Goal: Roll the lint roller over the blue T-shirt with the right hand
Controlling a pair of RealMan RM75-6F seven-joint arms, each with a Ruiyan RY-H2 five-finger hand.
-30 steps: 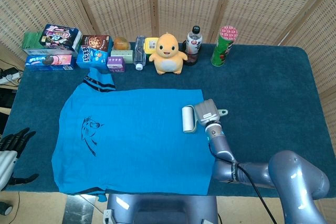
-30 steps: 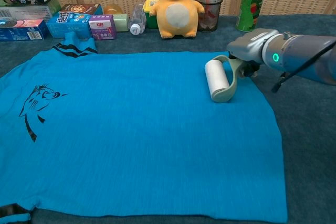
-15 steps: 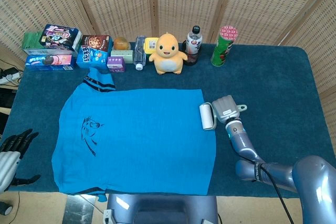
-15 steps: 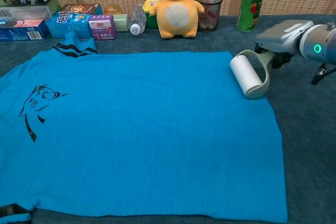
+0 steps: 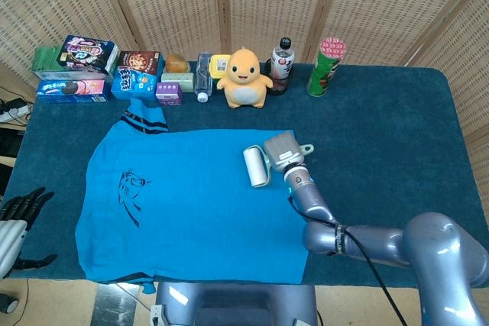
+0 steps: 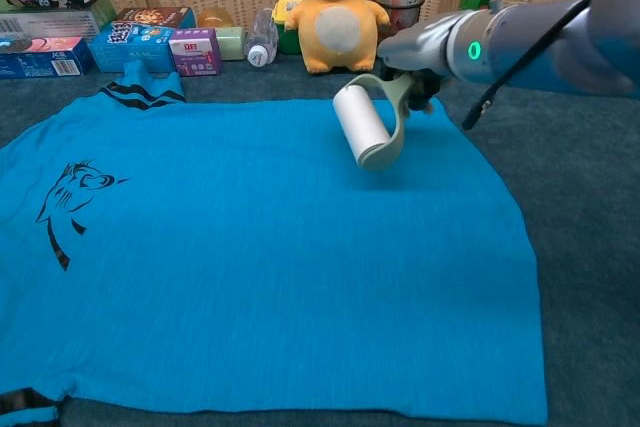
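Observation:
The blue T-shirt [image 5: 191,196] [image 6: 270,247] lies flat on the dark blue table [image 5: 382,120], its cat print to the left. My right hand [image 5: 283,149] [image 6: 425,47] grips the grey-green handle of the lint roller [image 5: 256,166] [image 6: 358,125]. The white roll lies over the shirt's upper right part, pointing toward me. A soft shadow beside it in the chest view suggests it is just off the cloth. My left hand [image 5: 17,223] hangs off the table's front left corner, fingers apart and holding nothing; the chest view does not show it.
Along the back edge stand snack boxes [image 5: 84,66] [image 6: 150,37], a small clear bottle [image 5: 203,75], a yellow plush toy [image 5: 245,78] [image 6: 340,9], a drink bottle [image 5: 281,62] and a green chip can [image 5: 324,66]. Bare cloth lies to the right of the shirt.
The right hand carried the roller right to the shirt's edge half a second ago. It has since swept back left and farther up over the shirt. The left hand stayed put.

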